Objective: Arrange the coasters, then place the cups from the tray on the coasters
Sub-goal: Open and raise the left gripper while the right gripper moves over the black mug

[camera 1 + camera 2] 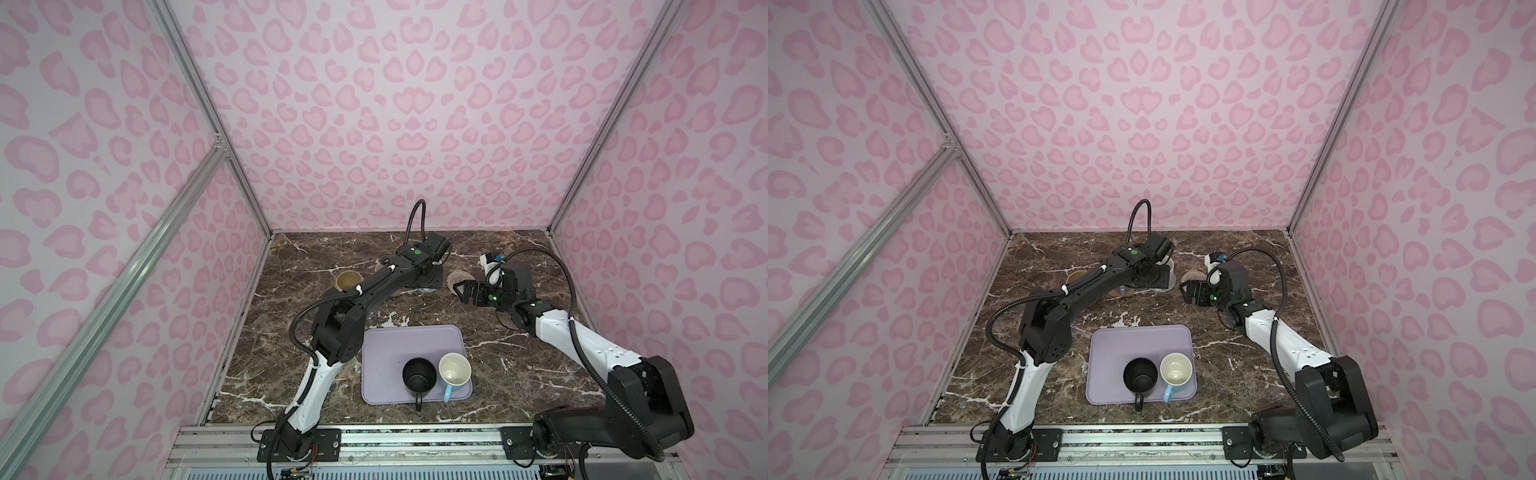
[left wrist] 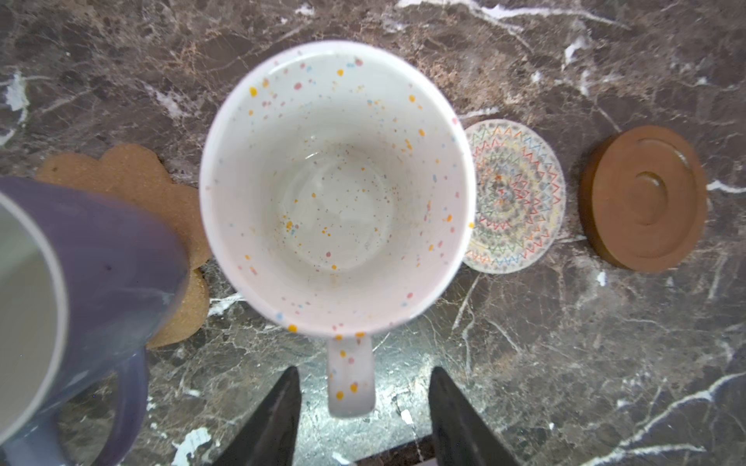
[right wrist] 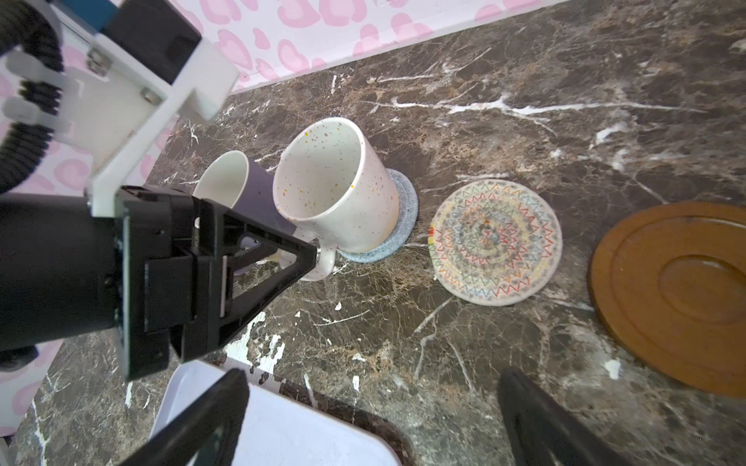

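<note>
Up top first, both top views: left gripper [image 1: 427, 284] is way out at the far middle of the marble table [image 1: 335, 392], tucked under its own wrist, so can't tell the finger state from up here. Only marking I can make out is the green dots [image 1: 417, 250] on the arm links. White speckled mug [image 1: 1168, 274] peeks out right by that gripper in a top view. Yellow-beige mug [image 1: 348, 281] is well off to the side of those fingers, half behind the forearm. Right gripper [image 1: 459, 287] has fingers spread wide, nothing btwn them, tips near the beige woven coaster [image 1: 456, 276]. Tray [image 1: 399, 345] lies well to the near side of both sets of fingers, w/ black mug [image 1: 419, 376] and light blue mug [image 1: 455, 370] right beside each other on it.

Left wrist cam: fingers [image 2: 278, 415] are spread, and the speckled mug's handle sits btwn them w/ a gap on each side, touching neither. Mug body is straight past the tips. Off one finger's side is the lavender mug [image 2: 93, 282], on the tan paw coaster [image 2: 133, 177]. Off the other side are the beige woven coaster, w/ coloured zigzag stitching, then a brown disc coaster [image 2: 646, 197], both bare.

Right wrist cam: right fingers spread wide, just table btwn them, tray corner under one. Past the tips the speckled mug stands on the blue-grey woven coaster [image 3: 405, 201], w/ a left gripper fingertip beside its handle.
</note>
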Controlling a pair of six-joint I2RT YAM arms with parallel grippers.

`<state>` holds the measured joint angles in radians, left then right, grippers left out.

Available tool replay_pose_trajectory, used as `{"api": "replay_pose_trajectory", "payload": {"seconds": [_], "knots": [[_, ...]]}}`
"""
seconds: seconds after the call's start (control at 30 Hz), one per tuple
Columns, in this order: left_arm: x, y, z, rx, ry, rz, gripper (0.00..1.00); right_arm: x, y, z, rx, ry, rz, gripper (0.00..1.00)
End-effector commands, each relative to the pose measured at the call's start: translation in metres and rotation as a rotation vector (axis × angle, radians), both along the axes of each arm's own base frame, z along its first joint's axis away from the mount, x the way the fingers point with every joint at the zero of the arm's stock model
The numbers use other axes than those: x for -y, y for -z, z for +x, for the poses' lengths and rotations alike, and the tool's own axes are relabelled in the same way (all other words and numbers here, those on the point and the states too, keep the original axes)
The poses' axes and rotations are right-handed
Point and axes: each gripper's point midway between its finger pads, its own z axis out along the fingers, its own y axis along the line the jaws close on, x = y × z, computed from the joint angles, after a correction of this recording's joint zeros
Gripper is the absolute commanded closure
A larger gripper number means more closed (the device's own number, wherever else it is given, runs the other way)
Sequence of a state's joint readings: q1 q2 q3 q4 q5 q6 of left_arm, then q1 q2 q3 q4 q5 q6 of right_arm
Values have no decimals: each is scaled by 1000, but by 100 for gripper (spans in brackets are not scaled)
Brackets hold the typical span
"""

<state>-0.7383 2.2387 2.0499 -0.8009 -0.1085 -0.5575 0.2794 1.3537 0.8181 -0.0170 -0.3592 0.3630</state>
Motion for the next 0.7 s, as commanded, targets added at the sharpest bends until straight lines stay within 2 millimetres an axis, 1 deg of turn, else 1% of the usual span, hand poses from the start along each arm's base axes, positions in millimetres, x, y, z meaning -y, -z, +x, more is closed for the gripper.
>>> {"api": "replay_pose_trajectory", "payload": {"seconds": [0.0,0.07,0.13,0.23,0.3,0.37,0.4,0.43,0.5,0.53,0.6,0.63,0.67], "knots": [[0,-22,-3,42,-1,-40,34,1,0,-6,-14,9,11,2],[-3,-32,-9,63,0,-60,21,1,-5,-11,-20,14,24,2],[-6,-43,-16,81,3,-88,14,0,-7,-19,-38,13,22,2],[-12,-63,-30,116,9,-137,12,0,-12,-32,-46,25,-2,2],[-20,-75,-40,147,2,-145,11,-3,-20,-44,-39,16,-15,1],[-30,-87,-53,169,-6,-154,11,-8,-27,-59,-34,-3,-49,1],[-33,-91,-60,173,-3,-170,11,-8,-29,-66,-39,2,-72,1],[-36,-95,-68,172,3,-196,8,-8,-32,-74,-45,8,-92,1],[-42,-103,-83,173,17,-249,7,-12,-34,-90,-67,-5,-110,2],[-47,-105,-91,174,18,-267,1,-15,-35,-98,-78,-12,-115,2],[-56,-110,-102,181,20,-293,2,-19,-36,-114,-106,-28,-137,2],[-63,-104,-111,169,20,-285,2,-21,-36,-124,-117,-38,-151,2],[-69,-104,-117,167,17,-290,2,-25,-38,-132,-120,-50,-160,2]]}}
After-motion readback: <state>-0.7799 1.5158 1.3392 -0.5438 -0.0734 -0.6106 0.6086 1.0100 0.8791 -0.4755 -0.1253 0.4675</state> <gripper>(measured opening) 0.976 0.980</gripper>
